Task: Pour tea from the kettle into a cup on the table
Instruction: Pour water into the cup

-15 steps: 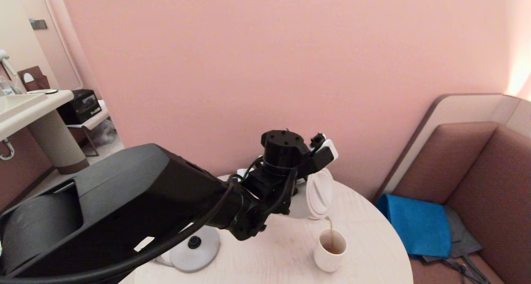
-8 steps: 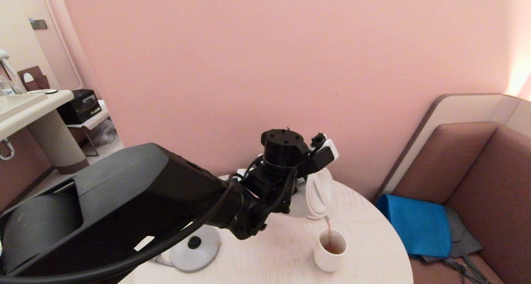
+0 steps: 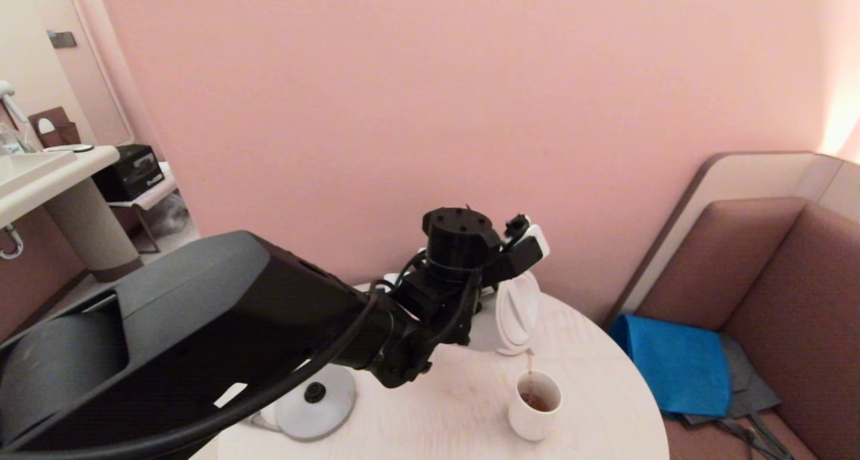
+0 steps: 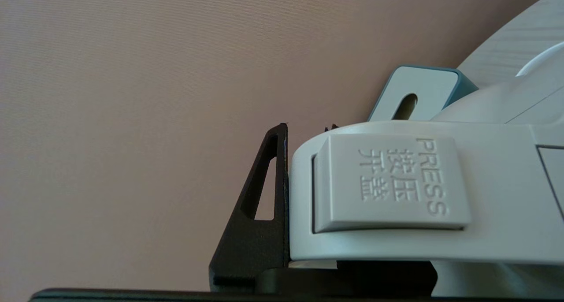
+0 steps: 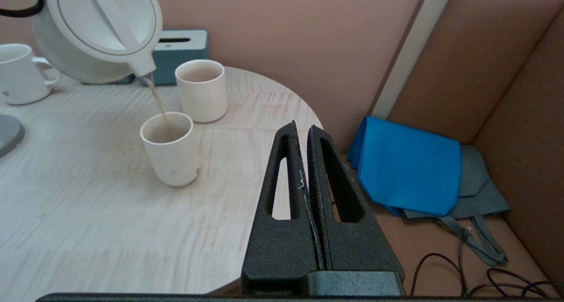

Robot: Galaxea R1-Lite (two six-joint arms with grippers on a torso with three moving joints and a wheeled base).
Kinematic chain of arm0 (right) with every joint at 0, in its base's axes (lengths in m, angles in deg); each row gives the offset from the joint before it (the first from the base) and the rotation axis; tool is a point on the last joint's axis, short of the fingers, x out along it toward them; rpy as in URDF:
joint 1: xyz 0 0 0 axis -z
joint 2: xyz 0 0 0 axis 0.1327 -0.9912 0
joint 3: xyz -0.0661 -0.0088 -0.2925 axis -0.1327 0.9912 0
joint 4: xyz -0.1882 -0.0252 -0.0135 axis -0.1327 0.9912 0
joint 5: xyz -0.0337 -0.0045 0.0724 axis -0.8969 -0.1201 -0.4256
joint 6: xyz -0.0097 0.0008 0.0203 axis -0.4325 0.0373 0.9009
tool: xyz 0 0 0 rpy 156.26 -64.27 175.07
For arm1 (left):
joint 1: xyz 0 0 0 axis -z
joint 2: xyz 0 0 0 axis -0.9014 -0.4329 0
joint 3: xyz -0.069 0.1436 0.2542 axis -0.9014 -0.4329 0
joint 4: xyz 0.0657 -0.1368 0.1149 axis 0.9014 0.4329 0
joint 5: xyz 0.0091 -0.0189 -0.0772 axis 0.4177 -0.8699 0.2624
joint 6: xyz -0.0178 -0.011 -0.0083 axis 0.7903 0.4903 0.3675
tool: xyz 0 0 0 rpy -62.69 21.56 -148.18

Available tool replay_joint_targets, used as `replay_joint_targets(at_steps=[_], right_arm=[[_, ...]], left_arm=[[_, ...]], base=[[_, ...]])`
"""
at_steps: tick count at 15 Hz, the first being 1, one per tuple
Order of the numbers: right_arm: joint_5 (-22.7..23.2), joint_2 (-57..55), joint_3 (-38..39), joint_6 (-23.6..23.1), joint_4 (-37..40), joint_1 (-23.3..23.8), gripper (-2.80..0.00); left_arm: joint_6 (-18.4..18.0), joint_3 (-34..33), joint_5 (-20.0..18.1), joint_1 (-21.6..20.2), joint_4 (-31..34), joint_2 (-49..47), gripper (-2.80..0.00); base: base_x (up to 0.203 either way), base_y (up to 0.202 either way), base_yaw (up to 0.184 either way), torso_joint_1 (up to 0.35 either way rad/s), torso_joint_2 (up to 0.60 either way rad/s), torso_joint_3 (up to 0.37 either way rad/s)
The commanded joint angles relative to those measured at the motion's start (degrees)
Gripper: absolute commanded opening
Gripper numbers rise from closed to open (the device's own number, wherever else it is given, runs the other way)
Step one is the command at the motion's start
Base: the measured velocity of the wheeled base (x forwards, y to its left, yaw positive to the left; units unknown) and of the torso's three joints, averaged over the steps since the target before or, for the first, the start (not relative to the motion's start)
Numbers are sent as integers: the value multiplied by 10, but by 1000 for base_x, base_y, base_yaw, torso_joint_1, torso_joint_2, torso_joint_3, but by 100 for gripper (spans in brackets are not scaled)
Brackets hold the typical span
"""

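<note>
Kettle (image 3: 516,312) tipped slightly further; left gripper (image 3: 521,245) clamps handle.

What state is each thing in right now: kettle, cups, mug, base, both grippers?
kettle: tilted, lid shut, pouring.
tea: thin stream falling from the spout into the cup.
cup: upright on the table, partly filled.
ribbed cup: upright, contents not visible.
mug: upright.
kettle base: bare, kettle off it.
left gripper: clamped on the kettle's handle.
right gripper: shut, holding nothing, off the table's edge.
</note>
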Motion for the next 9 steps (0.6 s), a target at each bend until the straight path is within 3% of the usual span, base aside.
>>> replay_joint_targets(at_steps=[1, 9], right_arm=[[0, -1, 0, 0, 0, 0, -280], [0, -1, 0, 0, 0, 0, -280]], left_arm=[[-3, -1, 3, 2, -1, 1, -280], [-19, 1, 3, 7, -1, 3, -280]], base=[[0, 0, 0, 0, 0, 0], [0, 0, 0, 0, 0, 0]])
